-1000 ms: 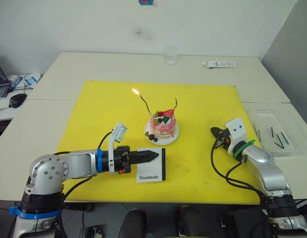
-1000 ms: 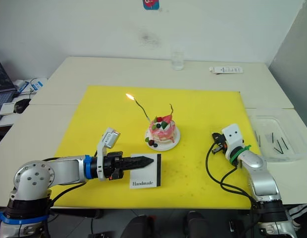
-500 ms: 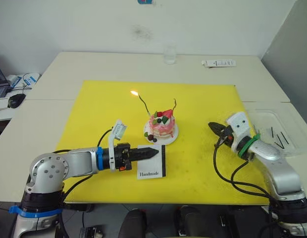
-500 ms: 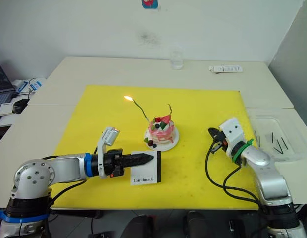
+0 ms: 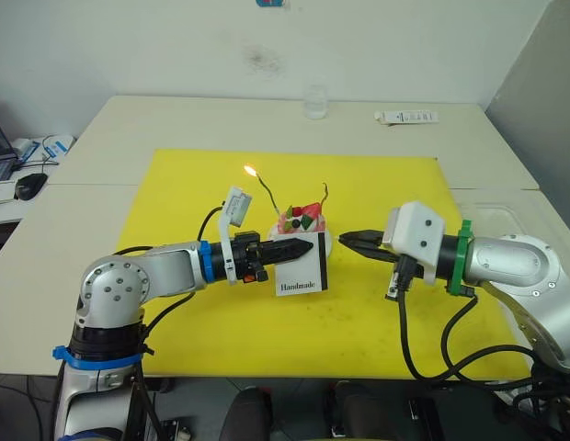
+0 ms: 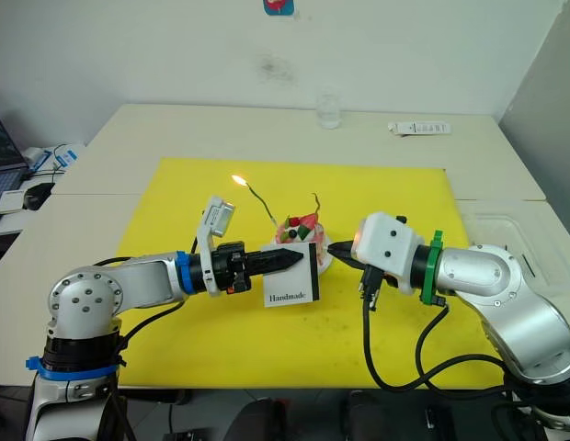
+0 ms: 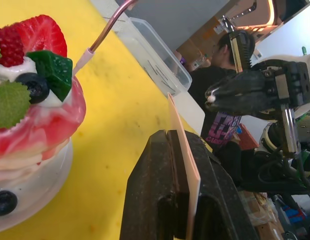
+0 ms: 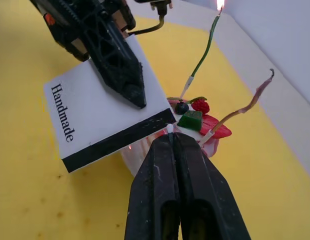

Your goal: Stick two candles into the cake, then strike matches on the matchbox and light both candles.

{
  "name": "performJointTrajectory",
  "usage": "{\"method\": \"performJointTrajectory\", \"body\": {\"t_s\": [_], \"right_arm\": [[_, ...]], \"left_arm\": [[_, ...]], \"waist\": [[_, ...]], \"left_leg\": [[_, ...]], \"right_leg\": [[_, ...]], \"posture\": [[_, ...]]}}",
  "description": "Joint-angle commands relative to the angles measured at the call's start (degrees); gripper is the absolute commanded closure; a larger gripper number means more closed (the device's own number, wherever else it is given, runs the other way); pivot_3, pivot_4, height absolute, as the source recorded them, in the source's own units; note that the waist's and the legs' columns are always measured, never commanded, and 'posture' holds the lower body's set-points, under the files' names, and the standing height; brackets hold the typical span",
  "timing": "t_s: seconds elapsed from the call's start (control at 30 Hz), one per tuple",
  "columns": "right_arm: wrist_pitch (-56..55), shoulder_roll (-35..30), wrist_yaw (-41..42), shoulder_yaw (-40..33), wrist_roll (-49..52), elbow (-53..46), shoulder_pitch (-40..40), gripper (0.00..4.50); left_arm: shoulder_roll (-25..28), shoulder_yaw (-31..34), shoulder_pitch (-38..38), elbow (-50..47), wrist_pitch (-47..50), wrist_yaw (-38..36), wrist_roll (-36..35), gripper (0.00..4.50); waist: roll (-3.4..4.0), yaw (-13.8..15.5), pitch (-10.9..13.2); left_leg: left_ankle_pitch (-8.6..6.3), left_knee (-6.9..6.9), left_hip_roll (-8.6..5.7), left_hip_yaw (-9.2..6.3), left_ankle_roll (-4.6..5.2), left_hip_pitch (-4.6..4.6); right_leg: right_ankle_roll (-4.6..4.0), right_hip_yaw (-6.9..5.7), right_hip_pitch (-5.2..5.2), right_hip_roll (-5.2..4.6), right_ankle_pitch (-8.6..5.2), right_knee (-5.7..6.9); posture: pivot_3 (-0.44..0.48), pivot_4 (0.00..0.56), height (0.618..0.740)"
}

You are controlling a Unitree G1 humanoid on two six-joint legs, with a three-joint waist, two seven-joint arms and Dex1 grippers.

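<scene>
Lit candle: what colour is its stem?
Green. The lit candle has a wavy green stem with a white stick end at the cake; the right wrist view shows it best.

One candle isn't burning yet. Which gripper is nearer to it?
Right. The right gripper sits just beside the cake under the unlit candle; the left gripper, holding the matchbox, is slightly farther, in front.

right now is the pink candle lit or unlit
Unlit: the brownish-pink candle in the cake has no flame at its tip, while the green candle burns.
</scene>
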Motion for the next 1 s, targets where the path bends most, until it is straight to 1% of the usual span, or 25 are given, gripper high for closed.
{"method": "performJointTrajectory", "body": {"t_s": [0.03, 0.3, 0.5, 0.7, 1.0], "right_arm": [[-2.2, -0.1, 0.0, 1.8, -2.6, -0.4, -2.4, 4.47], [-6.9, -0.6, 0.8, 5.3, -8.7, 2.6, -3.1, 4.47], [-10.1, 0.2, 1.9, 6.5, -11.6, 5.2, -3.7, 4.47], [-12.0, 1.0, 3.0, 6.5, -12.7, 6.5, -4.2, 4.47], [-14.1, 1.3, 5.0, 6.6, -13.9, 7.3, -4.0, 4.47]], "left_arm": [[-0.2, 0.1, -1.4, -1.1, -1.1, 0.1, 0.3, 4.5], [-0.3, -0.2, -2.1, -1.5, -1.6, -0.4, 1.4, 4.5], [-0.2, -0.8, -1.9, -2.6, -1.9, -0.7, 1.8, 4.5], [-0.3, -1.0, -1.4, -3.3, -2.0, -0.7, 2.3, 4.5], [-0.5, -2.0, -1.3, -4.1, -2.8, -1.9, 5.1, 4.5]], "waist": [[0.0, 0.0, 0.0], [0.0, 0.0, 0.0], [0.0, 0.0, 0.0], [0.0, 0.0, 0.0], [0.0, 0.0, 0.0]], "left_leg": [[0.0, 0.0, 0.01, 0.01, 0.0, 0.0], [0.0, 0.01, 0.01, 0.0, 0.0, -0.01], [0.0, 0.01, 0.02, 0.0, -0.01, 0.0], [0.01, 0.01, 0.03, -0.02, -0.01, -0.01], [0.01, 0.01, 0.02, -0.02, -0.01, 0.0]], "right_leg": [[0.0, 0.01, -0.01, 0.0, 0.0, 0.0], [0.0, 0.0, -0.01, 0.0, 0.0, 0.0], [0.0, 0.0, -0.01, 0.0, 0.0, 0.01], [0.0, -0.02, -0.01, 0.0, 0.0, 0.02], [0.0, -0.02, -0.01, 0.0, 0.0, 0.02]], "posture": [[0.0, 0.15, 0.74], [0.0, 0.15, 0.74], [0.0, 0.15, 0.74], [0.0, 0.15, 0.74], [0.0, 0.15, 0.74]]}}
